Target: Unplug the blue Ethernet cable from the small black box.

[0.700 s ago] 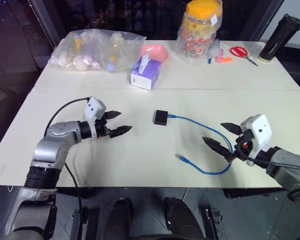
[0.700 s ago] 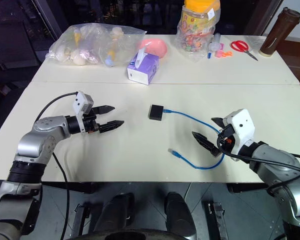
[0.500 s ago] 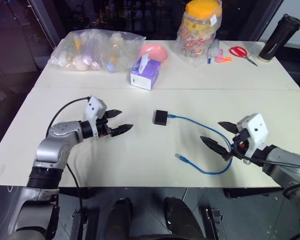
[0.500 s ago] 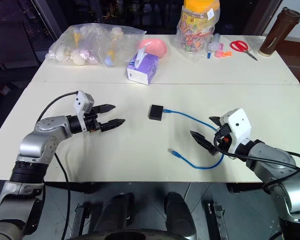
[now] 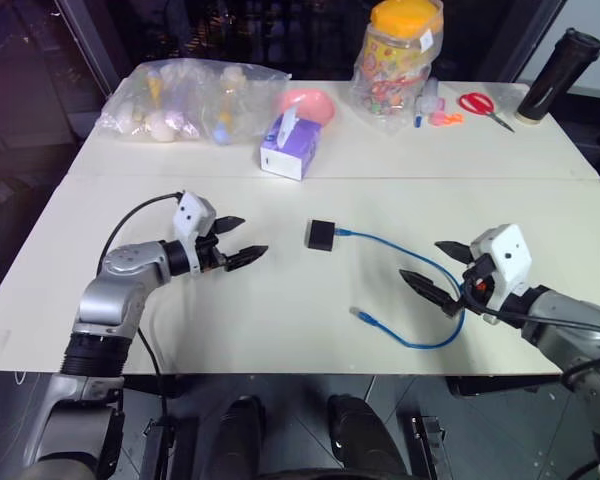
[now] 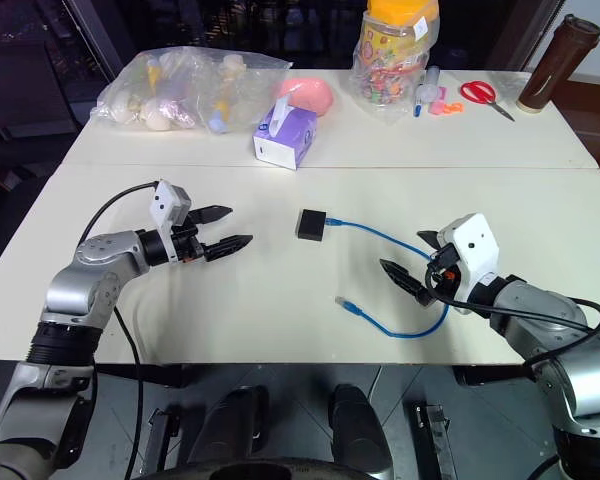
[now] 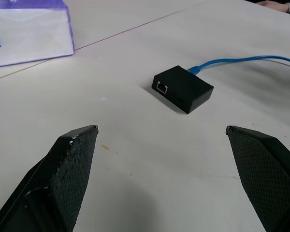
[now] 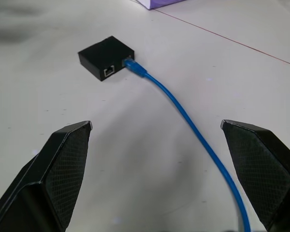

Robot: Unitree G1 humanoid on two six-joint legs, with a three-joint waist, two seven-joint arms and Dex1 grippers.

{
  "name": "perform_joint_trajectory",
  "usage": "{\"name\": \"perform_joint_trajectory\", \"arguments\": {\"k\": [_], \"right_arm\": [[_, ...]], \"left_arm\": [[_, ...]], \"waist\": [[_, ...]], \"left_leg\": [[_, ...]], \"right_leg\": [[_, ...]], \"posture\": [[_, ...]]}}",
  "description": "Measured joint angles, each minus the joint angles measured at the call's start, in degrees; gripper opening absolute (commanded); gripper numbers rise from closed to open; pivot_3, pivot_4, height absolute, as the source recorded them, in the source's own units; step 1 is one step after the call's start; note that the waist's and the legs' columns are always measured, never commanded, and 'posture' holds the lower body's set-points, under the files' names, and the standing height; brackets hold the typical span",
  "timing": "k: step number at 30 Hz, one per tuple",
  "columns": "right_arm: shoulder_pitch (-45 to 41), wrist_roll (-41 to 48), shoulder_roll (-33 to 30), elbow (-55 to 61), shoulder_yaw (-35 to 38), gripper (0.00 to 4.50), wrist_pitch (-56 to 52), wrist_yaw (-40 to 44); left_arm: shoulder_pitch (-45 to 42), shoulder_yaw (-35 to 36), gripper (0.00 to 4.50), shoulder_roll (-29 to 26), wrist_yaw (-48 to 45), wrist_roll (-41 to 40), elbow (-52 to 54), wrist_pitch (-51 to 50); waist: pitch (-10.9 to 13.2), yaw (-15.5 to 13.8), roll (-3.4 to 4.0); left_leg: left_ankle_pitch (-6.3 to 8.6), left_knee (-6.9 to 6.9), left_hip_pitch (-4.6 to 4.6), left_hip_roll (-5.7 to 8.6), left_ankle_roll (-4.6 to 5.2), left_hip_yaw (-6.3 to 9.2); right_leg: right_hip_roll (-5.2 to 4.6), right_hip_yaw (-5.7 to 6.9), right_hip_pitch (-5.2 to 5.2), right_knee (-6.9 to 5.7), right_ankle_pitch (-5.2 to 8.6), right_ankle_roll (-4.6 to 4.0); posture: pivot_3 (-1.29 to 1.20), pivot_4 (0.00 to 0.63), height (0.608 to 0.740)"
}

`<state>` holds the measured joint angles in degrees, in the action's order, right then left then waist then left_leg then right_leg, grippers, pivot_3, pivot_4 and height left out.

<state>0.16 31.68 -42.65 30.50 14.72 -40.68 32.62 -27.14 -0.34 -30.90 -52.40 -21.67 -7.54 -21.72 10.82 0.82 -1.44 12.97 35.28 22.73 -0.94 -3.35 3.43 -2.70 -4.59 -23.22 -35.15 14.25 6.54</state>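
Spreading under both my arms is the table (image 5: 280, 310), a broad, smooth off-white top with a thin seam across the far part. Beyond that seam sits the tissue box (image 5: 289, 155), a purple-and-white carton with a sheet poking up.

My left gripper (image 5: 238, 240) hovers over the table left of centre, its two black, finely cross-hatched wedge fingers spread wide and holding nothing. My right gripper (image 5: 442, 270) hangs at the right, fingers equally splayed and empty, above the cable's bend.

The cable (image 8: 193, 128) is a thin glossy blue cord running from the box in a long curve, looping back to a loose clear plug on the table. Its other plug sits in the box (image 7: 182, 88), a small, flat matte black block near the table's middle, well apart from both grippers.
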Motion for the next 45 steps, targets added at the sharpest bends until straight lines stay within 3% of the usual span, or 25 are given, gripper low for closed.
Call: {"name": "perform_joint_trajectory", "arguments": {"k": [8, 14, 22, 23, 24, 27, 31, 36, 41, 45], "right_arm": [[-9.7, -5.7, 0.1, -10.8, -8.0, 4.50, 5.9, 4.3], [-25.2, -14.2, 5.7, -33.6, -19.6, 4.50, 15.9, 11.5], [-47.6, -24.4, 17.1, -72.6, -28.2, 4.50, 31.2, 21.3], [-49.8, -25.2, 17.9, -76.7, -28.6, 3.94, 32.4, 23.0], [-52.1, -26.2, 18.1, -79.9, -29.0, 3.67, 33.6, 24.7], [-56.4, -28.7, 20.1, -88.1, -29.2, 2.06, 37.0, 27.8], [-58.2, -31.3, 21.6, -92.8, -29.4, 0.06, 42.4, 30.0], [-57.8, -36.2, 20.8, -92.4, -31.0, 0.06, 50.2, 27.2], [-54.3, -52.1, 13.9, -83.8, -36.4, 0.06, 66.7, 2.4], [-49.8, -55.8, 8.3, -74.1, -34.6, 0.06, 70.9, -5.5]], "left_arm": [[-8.6, -4.0, 4.43, -2.8, -10.0, 2.8, -5.7, 3.5], [-15.3, -7.8, 4.43, -4.3, -18.5, 4.3, -8.4, 3.7], [-10.1, -5.4, 4.43, -4.5, -14.4, 4.1, -4.3, 2.1], [-9.0, -5.1, 4.47, -4.3, -13.3, 4.1, -3.5, 1.8], [-8.3, -4.7, 4.47, -4.0, -12.3, 4.1, -3.0, 1.4], [-5.7, -3.6, 4.47, -3.4, -9.9, 3.7, 0.1, 0.3], [-4.0, -3.1, 4.47, -2.8, -8.0, 3.5, 1.4, -0.3], [-5.8, -1.4, 4.47, -0.9, -6.7, 2.8, -3.1, 0.1], [-15.0, 2.3, 4.47, 4.4, -6.0, -1.1, -14.8, -1.4], [-22.5, 3.3, 4.47, 7.3, -10.3, -3.2, -25.2, -3.9]], "waist": [[0.0, 0.3, 0.00], [0.0, 0.9, 0.00], [0.0, 2.5, 0.02], [0.0, 2.6, 0.02], [0.0, 2.6, 0.02], [0.0, 2.9, 0.00], [0.0, 3.2, 0.00], [0.0, 3.1, 0.00], [0.0, 1.9, -0.01], [0.0, 1.7, -0.02]], "left_leg": [[0.00, 0.02, -0.06, 0.01, 0.00, -0.03], [0.00, -0.06, -0.11, 0.00, 0.01, -0.02], [0.00, -0.10, -0.16, 0.00, 0.02, 0.05], [0.00, -0.11, -0.17, 0.00, 0.02, 0.07], [0.00, -0.10, -0.17, 0.00, 0.01, 0.09], [0.00, -0.08, -0.23, 0.00, 0.01, 0.09], [0.00, -0.08, -0.33, 0.00, 0.01, 0.09], [0.00, -0.03, -0.40, 0.01, 0.01, 0.10], [-0.19, 0.14, -0.27, 0.12, -0.30, 0.10], [-0.19, 0.02, -0.29, 0.13, -0.30, 0.12]], "right_leg": [[0.01, -0.01, 0.04, -0.01, -0.01, 0.00], [0.04, 0.00, 0.03, -0.11, -0.10, 0.24], [0.02, 0.03, -0.02, -0.33, -0.14, 0.31], [0.03, 0.06, -0.02, -0.35, -0.14, 0.31], [0.02, 0.07, 0.00, -0.38, -0.14, 0.31], [0.01, 0.07, 0.08, -0.38, -0.14, 0.31], [0.03, 0.07, 0.09, -0.55, -0.14, 0.31], [0.03, 0.07, 0.08, -0.77, -0.13, 0.30], [-0.02, 0.00, 0.03, -0.76, -0.13, 0.30], [0.00, 0.02, 0.01, -0.76, -0.12, 0.33]], "posture": [[0.00, 0.150, 0.739], [0.00, 0.150, 0.739], [0.00, 0.150, 0.739], [0.00, 0.150, 0.739], [0.00, 0.150, 0.739], [0.00, 0.150, 0.739], [0.00, 0.150, 0.739], [0.00, 0.150, 0.739], [0.00, 0.150, 0.739], [0.00, 0.150, 0.739]]}}
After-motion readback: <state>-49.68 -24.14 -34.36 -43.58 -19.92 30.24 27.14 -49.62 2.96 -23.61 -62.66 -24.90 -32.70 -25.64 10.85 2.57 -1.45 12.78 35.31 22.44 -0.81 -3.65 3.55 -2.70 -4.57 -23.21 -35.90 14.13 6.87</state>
